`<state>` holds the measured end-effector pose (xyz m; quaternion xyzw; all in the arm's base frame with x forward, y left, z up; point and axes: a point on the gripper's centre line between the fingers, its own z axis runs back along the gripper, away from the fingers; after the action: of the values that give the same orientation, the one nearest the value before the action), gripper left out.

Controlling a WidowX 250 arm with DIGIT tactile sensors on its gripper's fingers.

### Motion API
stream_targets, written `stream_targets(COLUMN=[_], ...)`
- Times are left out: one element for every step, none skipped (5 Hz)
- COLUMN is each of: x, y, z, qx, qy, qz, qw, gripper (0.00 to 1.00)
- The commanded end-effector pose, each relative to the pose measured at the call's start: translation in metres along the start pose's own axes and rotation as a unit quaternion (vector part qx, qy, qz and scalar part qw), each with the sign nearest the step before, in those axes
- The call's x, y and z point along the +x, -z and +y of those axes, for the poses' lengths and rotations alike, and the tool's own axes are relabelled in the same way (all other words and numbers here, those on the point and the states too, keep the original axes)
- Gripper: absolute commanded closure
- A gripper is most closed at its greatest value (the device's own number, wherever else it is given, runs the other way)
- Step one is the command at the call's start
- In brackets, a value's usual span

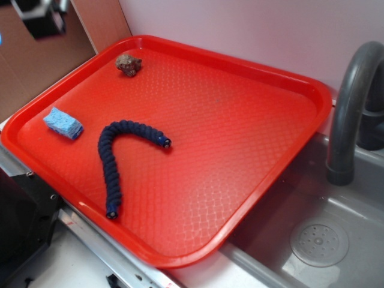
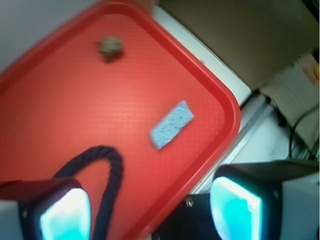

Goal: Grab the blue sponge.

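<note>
In the wrist view, the gripper (image 2: 150, 210) is seen at the bottom edge, its two fingers (image 2: 65, 215) spread wide apart and grasping nothing; each pad glows pale cyan. One finger sits over the tray, the other beyond the tray's rim, above dark equipment.

Nearest the front of the exterior view, a bare strip of the bench (image 1: 72, 264) is seen below the red tray (image 1: 240, 198), which carries a waffle-textured surface and a raised rim. To the right, a grey sink (image 1: 336, 240) with a round drain is set just beside the tray, and a dark grey faucet (image 1: 348, 108) arches above it.

On the tray, the dark navy braided rope (image 1: 111, 162) is laid in a hook shape, one end near the front rim and the other bent toward the tray's middle. The blue sponge (image 1: 63, 123) is found just beyond and left of the rope, near the tray's left rim, lying flat and apart from the rope. In the wrist view the same sponge (image 2: 171, 124) is seen ahead of the fingers, well clear of them, close to the rim.

Farthest back, a small brown lumpy object (image 1: 128, 64) rests near the tray's far corner.
</note>
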<state>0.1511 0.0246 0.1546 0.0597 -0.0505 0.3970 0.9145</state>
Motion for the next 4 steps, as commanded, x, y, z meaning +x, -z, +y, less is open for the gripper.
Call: stream_targets(x=[0.002,0.002,0.008,0.017], y=[0.055,0.071,0.084,0.095], z=[0.011,0.013,0.014,0.017], qx=[0.018,0.011,0.006,-0.008], qy=[-0.044,-0.057,-0.071,-0.074], qz=[-0.020,-0.020,-0.015,-0.018], qw=[0.999,0.998,0.997,0.997], gripper=[0.00,0.00,0.00,0.00])
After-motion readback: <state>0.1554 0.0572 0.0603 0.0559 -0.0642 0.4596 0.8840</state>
